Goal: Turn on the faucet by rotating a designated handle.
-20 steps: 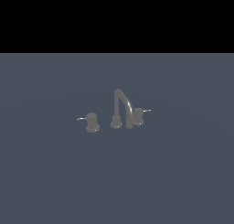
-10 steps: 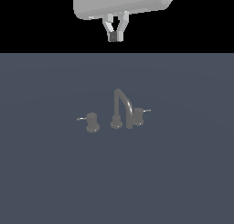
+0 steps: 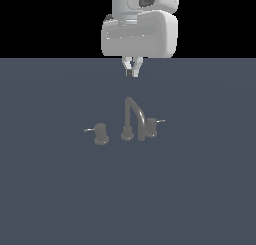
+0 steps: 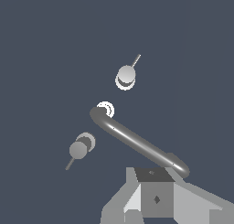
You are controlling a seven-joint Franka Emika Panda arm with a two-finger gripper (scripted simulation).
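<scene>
While hanging straight down above the faucet (image 3: 134,120) | claw (image 3: 132,72) clenched, empty | designated handle (image 3: 151,127) untouched

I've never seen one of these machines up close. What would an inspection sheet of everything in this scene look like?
Surface: flat dark blue-grey plane, no marks seen.
Job's things: faucet with arched spout; designated handle at the exterior view's right, thin lever pointing right; second knob on the left, lever pointing left. Neither is touched.
Clutter: nothing seen.
Grippers: gripper hangs above the spout, fingers close together, holding nothing.
Cables: nothing seen.
Surroundings: plain black background.
</scene>
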